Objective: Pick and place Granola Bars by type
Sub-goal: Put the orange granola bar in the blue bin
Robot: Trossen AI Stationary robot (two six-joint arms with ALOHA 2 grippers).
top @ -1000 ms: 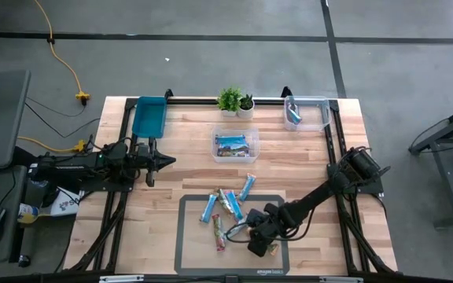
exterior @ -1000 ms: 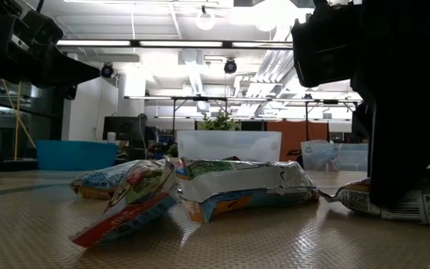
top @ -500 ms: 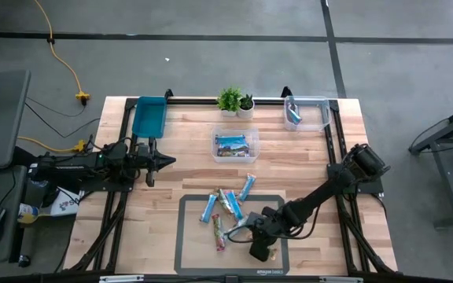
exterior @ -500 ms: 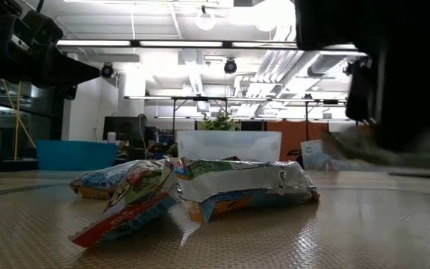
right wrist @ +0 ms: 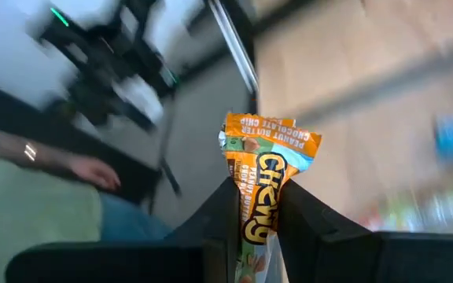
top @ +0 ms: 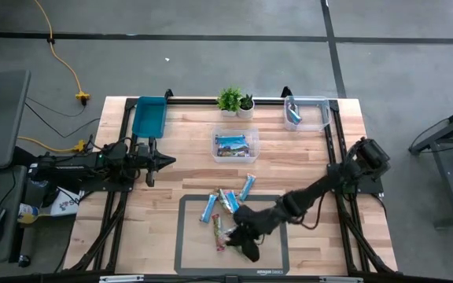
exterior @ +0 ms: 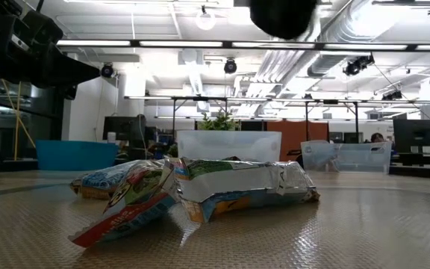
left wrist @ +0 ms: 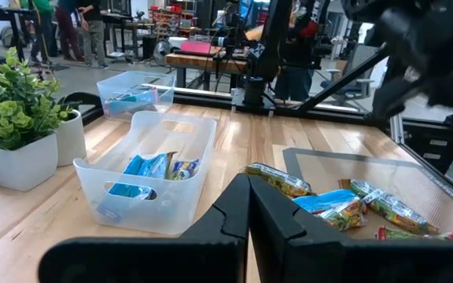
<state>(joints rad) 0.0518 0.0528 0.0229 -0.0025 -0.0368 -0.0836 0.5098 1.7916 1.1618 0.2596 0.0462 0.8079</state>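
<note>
My right gripper (top: 246,242) is over the near part of the dark mat (top: 191,251), shut on an orange-and-green granola bar (right wrist: 270,153). A dark part of that arm (exterior: 282,15) shows at the top of the low view. Several other bars, light blue, green and red, lie flat in a loose cluster (top: 226,206) on the mat's far half, and in the low view they form a pile (exterior: 192,190). My left gripper (top: 166,161) waits shut at the table's left side (left wrist: 248,189). My right gripper pinches the orange-and-green bar's lower half (right wrist: 259,212) between its two fingers (right wrist: 219,212). The bar's printed end (right wrist: 272,130) sticks out past the fingertips. It is lifted clear of the mat.
A clear bin (top: 237,146) with bars stands mid-table, and another clear bin (top: 305,113) with blue bars sits at the far right corner. A teal tray (top: 149,115) is at the far left. Two small potted plants (top: 234,101) stand at the far edge.
My right gripper has risen from the mat's near right part and moved toward the table's left. It has carried the bar up off the mat. In the low view the gripper and bar have left the mat surface. The other bars have stayed put.
</note>
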